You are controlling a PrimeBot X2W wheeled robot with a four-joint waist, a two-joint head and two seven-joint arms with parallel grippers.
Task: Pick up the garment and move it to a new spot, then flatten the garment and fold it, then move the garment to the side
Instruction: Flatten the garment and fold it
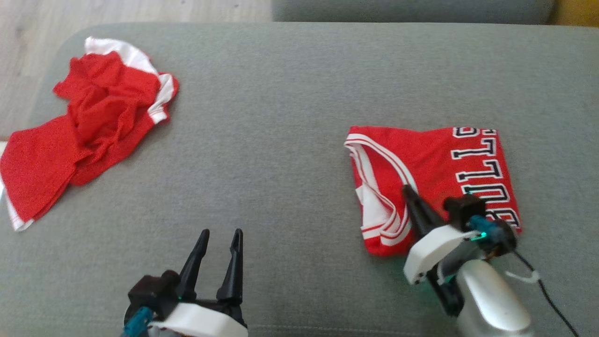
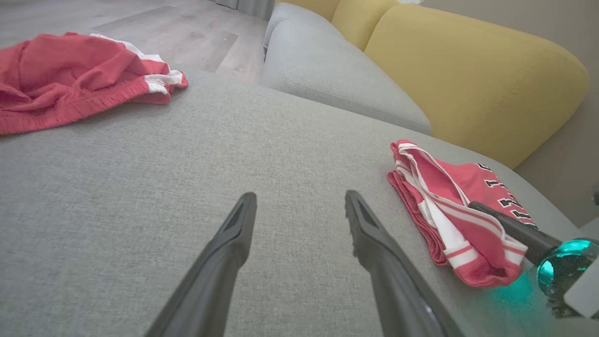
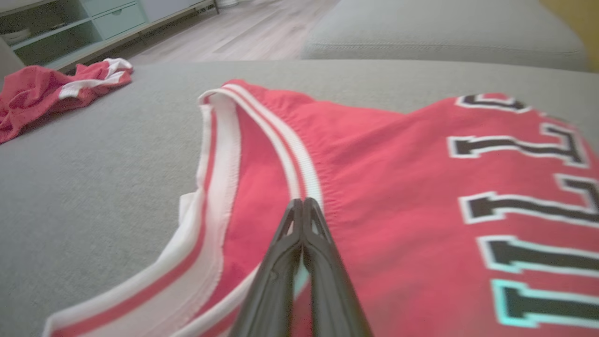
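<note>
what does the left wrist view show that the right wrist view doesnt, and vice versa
Left wrist view's own: the open left gripper and the teal light on the right arm's wrist. Right wrist view's own: a pale shelf unit. Shared: the folded jersey, the crumpled red garment, the grey cushion, the wood floor, a bit of yellow sofa back, and the right gripper, shut with its tips on the jersey.
</note>
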